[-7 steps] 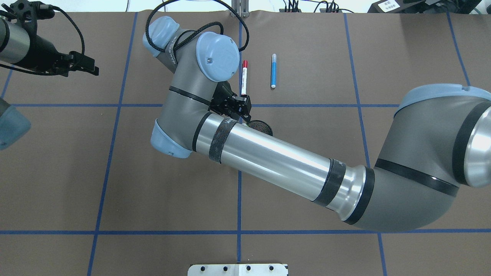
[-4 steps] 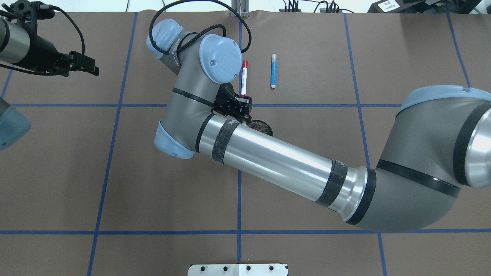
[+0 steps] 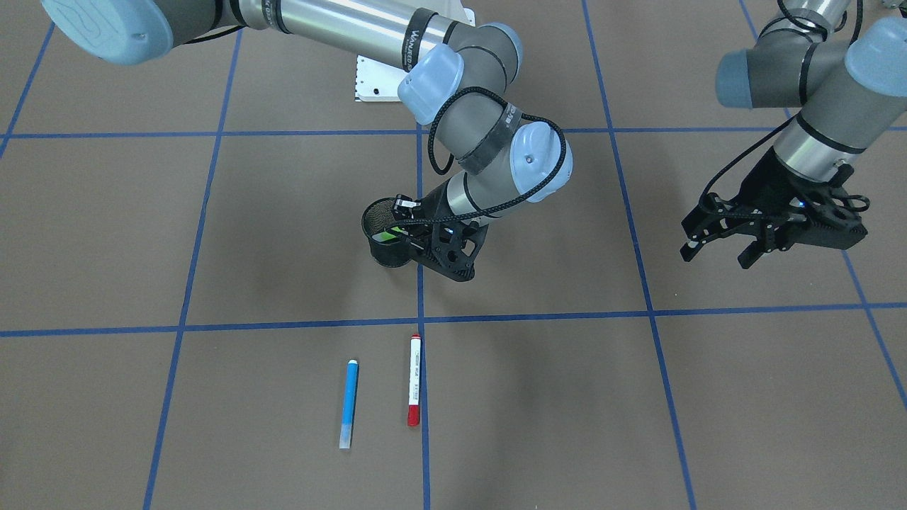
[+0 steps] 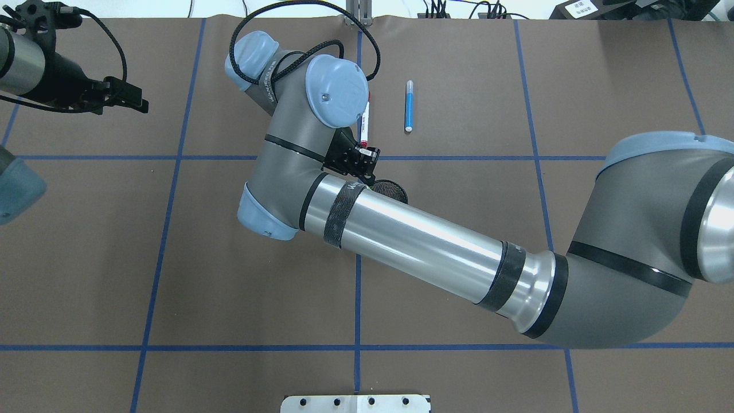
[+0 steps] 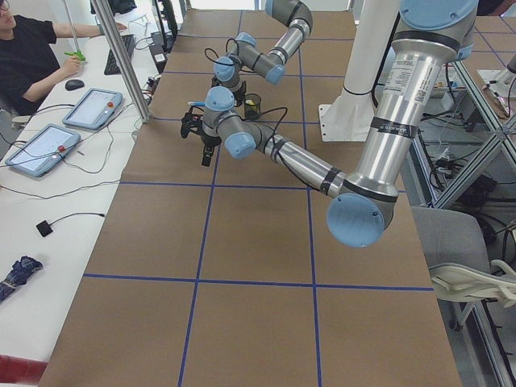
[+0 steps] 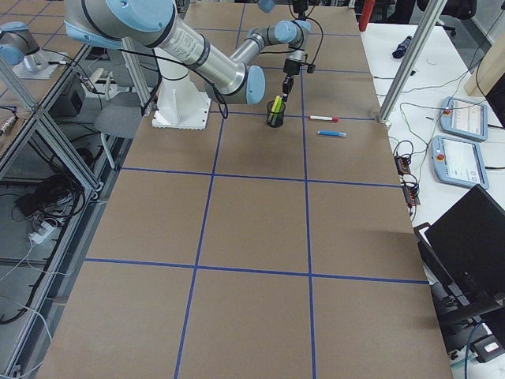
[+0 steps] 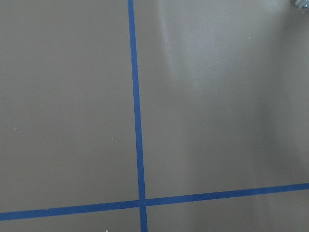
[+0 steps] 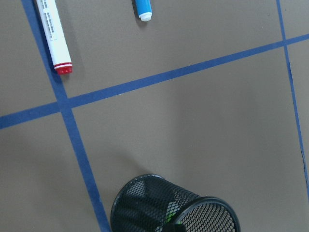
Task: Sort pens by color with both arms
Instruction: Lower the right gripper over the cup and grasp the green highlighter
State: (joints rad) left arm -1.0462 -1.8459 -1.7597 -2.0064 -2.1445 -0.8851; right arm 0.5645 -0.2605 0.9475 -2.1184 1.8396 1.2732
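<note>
- From above, the right arm (image 4: 413, 235) hides most of the cup (image 3: 379, 256) and part of the white pen (image 3: 414, 379).
- The right claw (image 3: 405, 232) is at the cup's rim. A green pen (image 3: 386, 232) sits in the cup, but I cannot tell if the claw squeezes it.
- The left claw (image 3: 716, 251) hangs wide open, holding nothing.
- The blue pen (image 3: 348, 404) lies on the table (image 3: 212, 234) near the white pen.

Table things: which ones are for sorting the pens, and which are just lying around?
For the job: blue pen, red-capped white pen, green pen standing in the black mesh cup.
Just lying about: white base plate, tablets, laptop.
</note>
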